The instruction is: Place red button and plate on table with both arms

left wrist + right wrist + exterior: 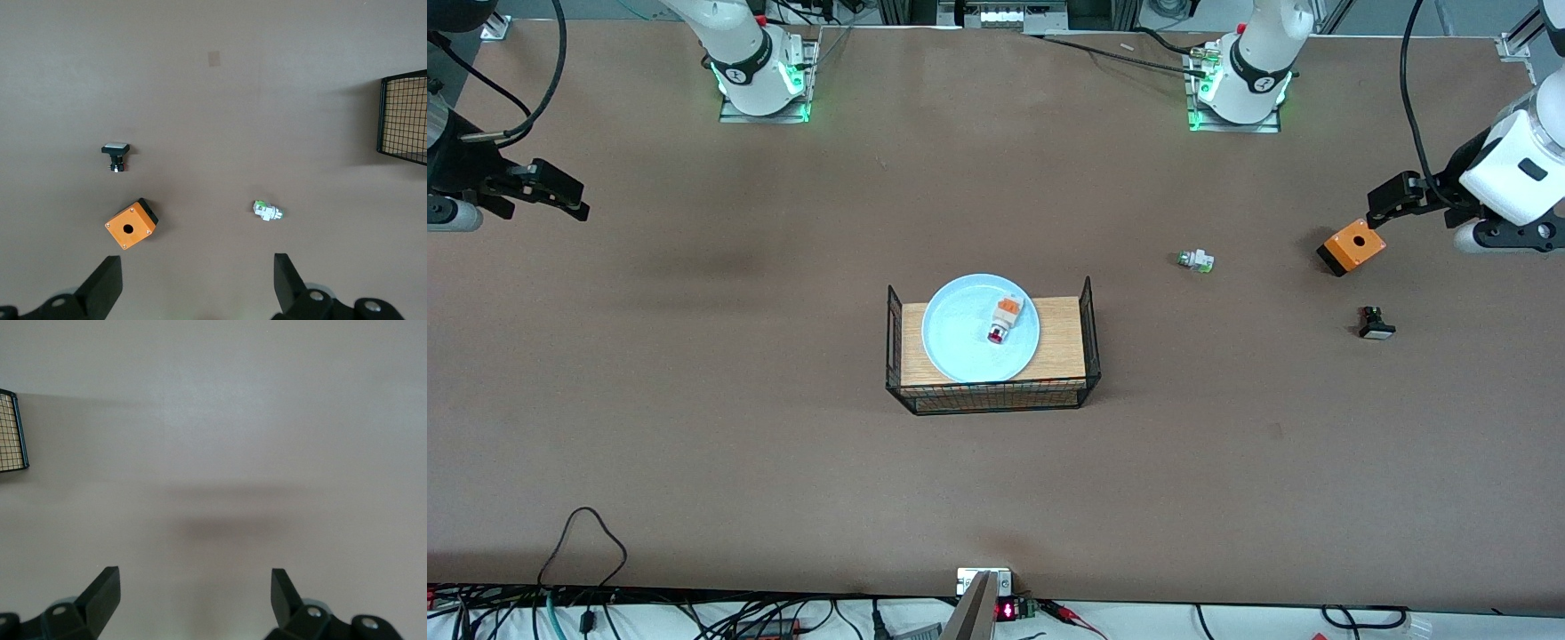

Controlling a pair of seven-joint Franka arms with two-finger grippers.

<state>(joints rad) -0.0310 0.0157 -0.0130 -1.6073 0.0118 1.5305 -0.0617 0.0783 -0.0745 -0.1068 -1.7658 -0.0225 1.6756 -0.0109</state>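
Note:
The pale blue plate (960, 342) lies on the wood-topped black wire rack (1063, 351) in the middle of the brown table (783, 462). The red button (1003, 321), white with an orange section and a red tip, lies on the plate. My left gripper (1380, 203) hangs open and empty over the table at the left arm's end, beside the orange box; its wrist view (197, 267) shows bare table between the fingers. My right gripper (574, 200) hangs open and empty over bare table at the right arm's end, as its wrist view (195, 577) shows.
An orange box with a black hole (1352, 246) (131, 224), a white-and-green part (1196, 260) (268, 211) and a small black-and-white part (1376, 323) (115, 152) lie toward the left arm's end. The rack's wire side shows in both wrist views (403, 117) (12, 433).

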